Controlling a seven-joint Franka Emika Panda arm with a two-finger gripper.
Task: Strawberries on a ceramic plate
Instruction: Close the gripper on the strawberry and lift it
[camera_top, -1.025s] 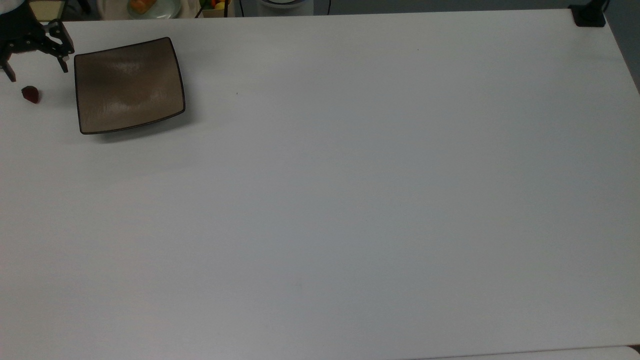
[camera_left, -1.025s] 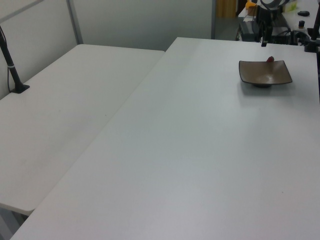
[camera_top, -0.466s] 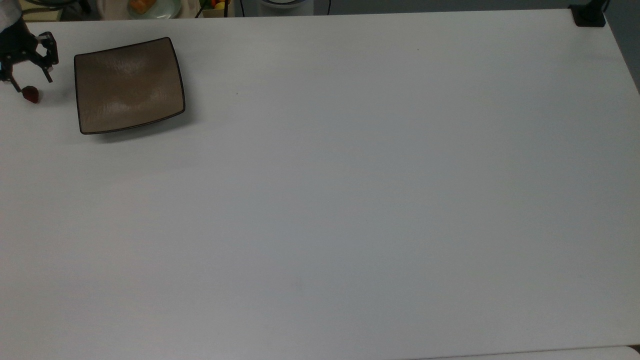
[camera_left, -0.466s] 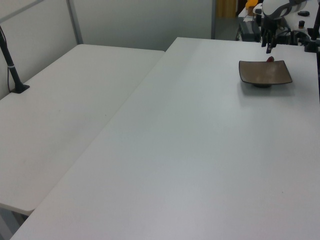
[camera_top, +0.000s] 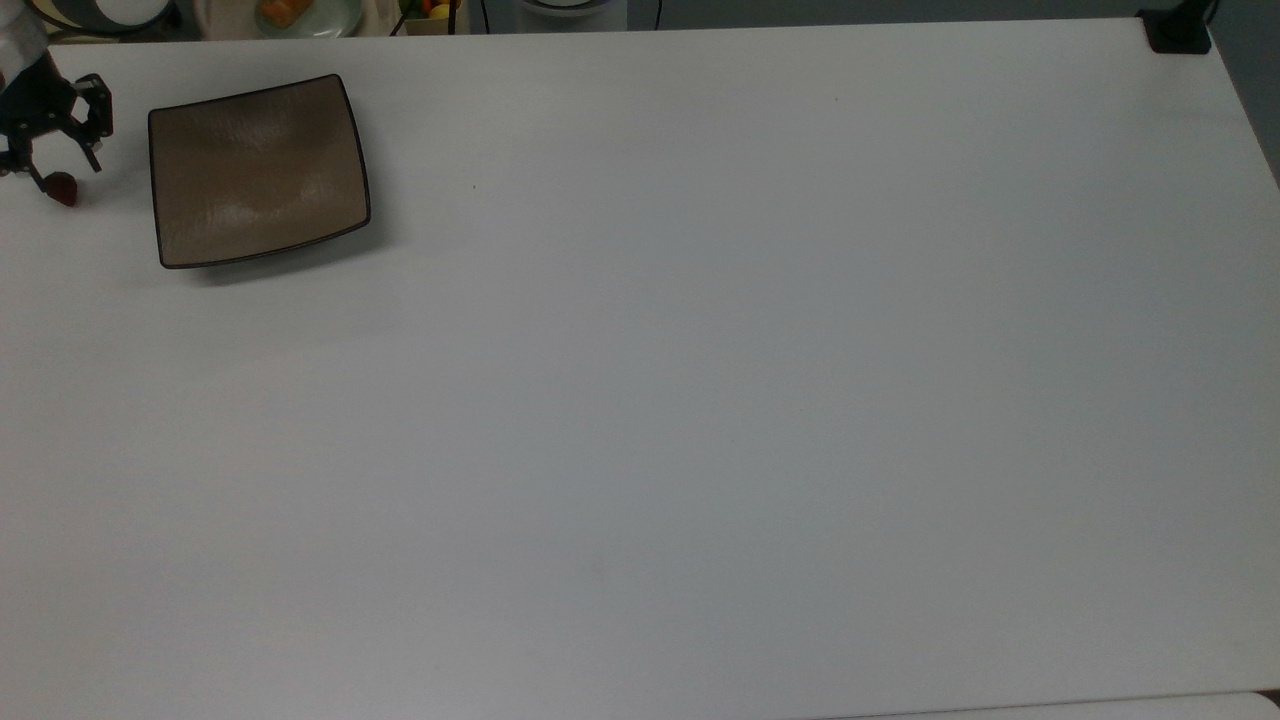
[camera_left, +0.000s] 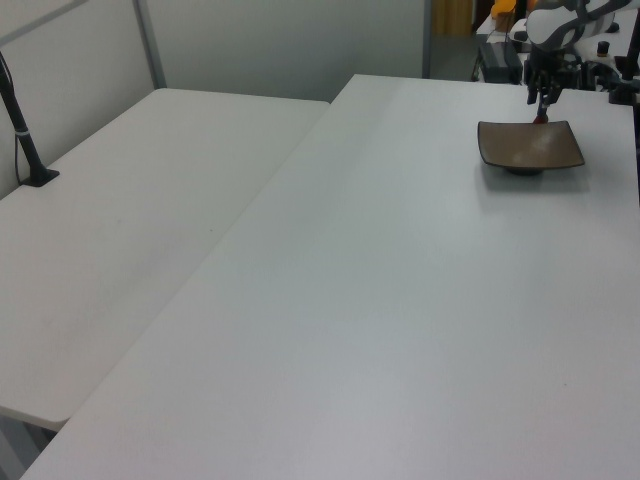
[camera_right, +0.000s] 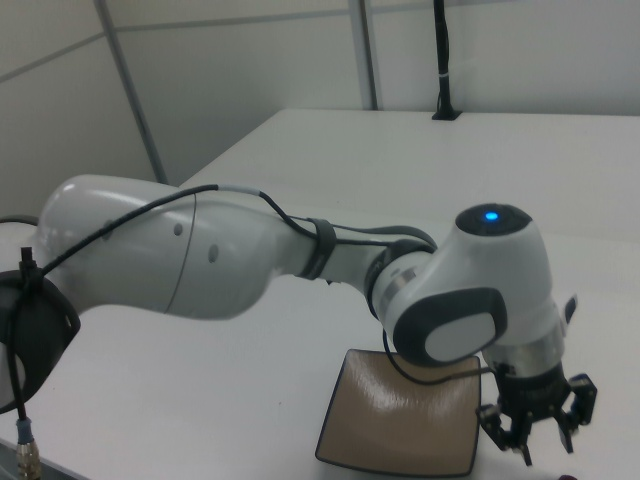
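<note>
A small dark red strawberry lies on the white table near the top view's left edge. The square tan-brown ceramic plate sits just to its right, with nothing on it. My gripper is part open and low over the strawberry. Its left fingertip touches or nearly touches the berry, and the other finger stands toward the plate. In the left view the gripper hangs just behind the plate's far rim. In the right view the gripper points down beside the plate's right edge.
A round pale plate with orange food sits beyond the table's far edge in the top view. A black clamp is at the top view's top right corner. The white table stretches wide to the right of the plate.
The gripper has come down from above and behind the strawberry, so its part-open fingers are now just above and behind the berry. The strawberry and the plate have not moved.
</note>
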